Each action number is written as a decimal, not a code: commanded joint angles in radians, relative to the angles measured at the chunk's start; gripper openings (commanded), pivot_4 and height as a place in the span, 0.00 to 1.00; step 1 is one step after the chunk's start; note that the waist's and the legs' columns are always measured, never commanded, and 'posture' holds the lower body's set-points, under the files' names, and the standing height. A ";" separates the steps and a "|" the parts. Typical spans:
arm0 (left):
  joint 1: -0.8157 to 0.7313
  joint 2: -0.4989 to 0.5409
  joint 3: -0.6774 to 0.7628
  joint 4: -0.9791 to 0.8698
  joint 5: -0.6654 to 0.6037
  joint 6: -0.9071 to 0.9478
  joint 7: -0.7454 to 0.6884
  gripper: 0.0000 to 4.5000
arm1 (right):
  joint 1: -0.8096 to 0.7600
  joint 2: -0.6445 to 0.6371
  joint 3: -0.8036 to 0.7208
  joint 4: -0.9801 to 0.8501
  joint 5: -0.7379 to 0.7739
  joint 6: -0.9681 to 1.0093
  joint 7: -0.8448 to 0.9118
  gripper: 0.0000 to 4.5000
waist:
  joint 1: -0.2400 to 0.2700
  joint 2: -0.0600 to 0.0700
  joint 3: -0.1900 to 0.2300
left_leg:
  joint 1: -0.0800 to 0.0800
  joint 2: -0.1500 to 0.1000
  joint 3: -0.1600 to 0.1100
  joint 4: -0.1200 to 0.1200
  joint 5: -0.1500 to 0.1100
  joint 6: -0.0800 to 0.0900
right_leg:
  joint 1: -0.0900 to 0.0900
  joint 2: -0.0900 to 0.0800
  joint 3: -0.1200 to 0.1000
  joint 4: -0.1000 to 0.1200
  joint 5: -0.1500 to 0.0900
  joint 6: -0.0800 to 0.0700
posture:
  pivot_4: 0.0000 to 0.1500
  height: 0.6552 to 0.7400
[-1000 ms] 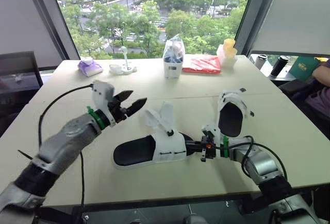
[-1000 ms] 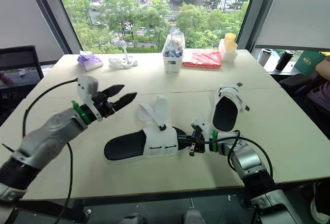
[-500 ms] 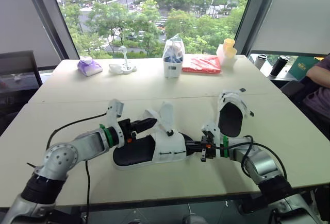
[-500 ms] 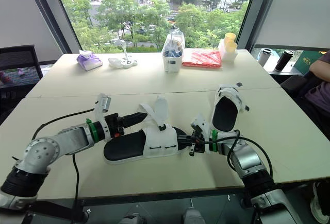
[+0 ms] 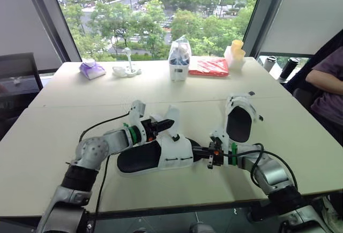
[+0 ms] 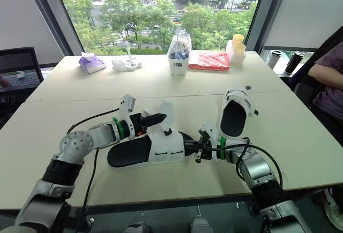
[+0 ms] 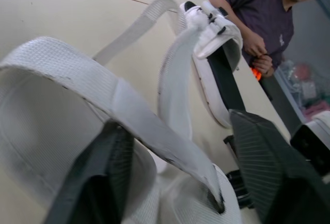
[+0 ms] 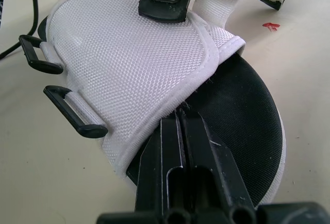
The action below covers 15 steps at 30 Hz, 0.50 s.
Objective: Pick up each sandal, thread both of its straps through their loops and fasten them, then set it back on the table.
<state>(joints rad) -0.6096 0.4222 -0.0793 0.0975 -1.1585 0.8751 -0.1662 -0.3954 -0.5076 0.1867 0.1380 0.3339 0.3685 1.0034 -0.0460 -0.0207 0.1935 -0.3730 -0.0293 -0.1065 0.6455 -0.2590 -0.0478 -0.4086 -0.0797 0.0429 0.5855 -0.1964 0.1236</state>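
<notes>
Table, pale, wide, carrying everything listed; near sandal, white upper over a black footbed, lying flat at the middle of the table just in front of the robot; far sandal, same make, lying further back on the robot's right, well apart from the first, and whether its straps are fastened cannot be told; left gripper, reaching in over the heel end of the near sandal, its two fingers standing apart with one loose strap passing between them, not yet pinched; right gripper, lying low at the toe end of the near sandal, its fingers pressed together on the edge where the white upper is meeting the footbed, apparently steadying the shoe; loose straps, both sticking up and curling free above the near sandal; black loops, two of them sitting on the side of the upper with nothing running through them; progress, as judged: the near sandal is not yet lifting off the table, neither strap is threaded or fastened, so nearly all the work on it is remaining, and the far sandal is possibly waiting too
</notes>
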 commanded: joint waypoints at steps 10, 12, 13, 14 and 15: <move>-0.010 0.004 0.228 -0.021 -0.053 0.131 -0.169 0.01 | 0.045 -0.004 0.007 0.024 -0.051 0.047 -0.055 0.00 | -0.001 0.000 0.000 | -0.001 0.000 0.000 0.000 0.000 0.000 | 0.000 0.000 0.000 -0.002 0.000 0.000 | 1.00 1.00; -0.011 0.040 0.272 -0.020 -0.113 0.199 -0.219 0.01 | 0.046 -0.008 0.004 0.026 -0.049 0.048 -0.052 0.00 | -0.002 0.000 0.000 | -0.001 0.001 0.000 -0.001 0.000 0.000 | -0.001 0.000 0.000 -0.002 0.000 0.000 | 1.00 1.00; -0.014 0.060 0.279 -0.018 -0.122 0.224 -0.248 0.01 | 0.046 -0.008 0.005 0.031 -0.051 0.045 -0.051 0.00 | -0.002 0.000 0.000 | -0.001 0.001 0.000 -0.002 0.000 0.000 | -0.001 0.000 0.000 -0.002 0.000 0.000 | 1.00 1.00; -0.017 0.077 0.280 -0.019 -0.124 0.246 -0.277 0.01 | 0.046 -0.007 0.007 0.035 -0.054 0.043 -0.050 0.00 | -0.001 0.000 0.000 | -0.001 0.001 -0.001 -0.002 0.000 0.000 | -0.001 0.000 -0.001 -0.002 0.000 0.000 | 1.00 1.00; -0.019 0.092 0.277 -0.022 -0.121 0.264 -0.303 0.01 | 0.045 -0.006 0.009 0.038 -0.056 0.042 -0.050 0.00 | 0.000 0.000 0.000 | -0.001 0.001 -0.001 -0.002 0.000 0.000 | -0.001 0.000 -0.001 -0.002 0.000 0.000 | 1.00 1.00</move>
<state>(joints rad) -0.6063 0.5042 0.1856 0.1108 -1.2485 1.1021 -0.4139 -0.3741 -0.5037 0.1782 0.1146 0.3345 0.3687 0.9887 -0.0463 -0.0208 0.1938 -0.3737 -0.0288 -0.1070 0.6435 -0.2592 -0.0479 -0.4093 -0.0797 0.0422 0.5833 -0.1964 0.1236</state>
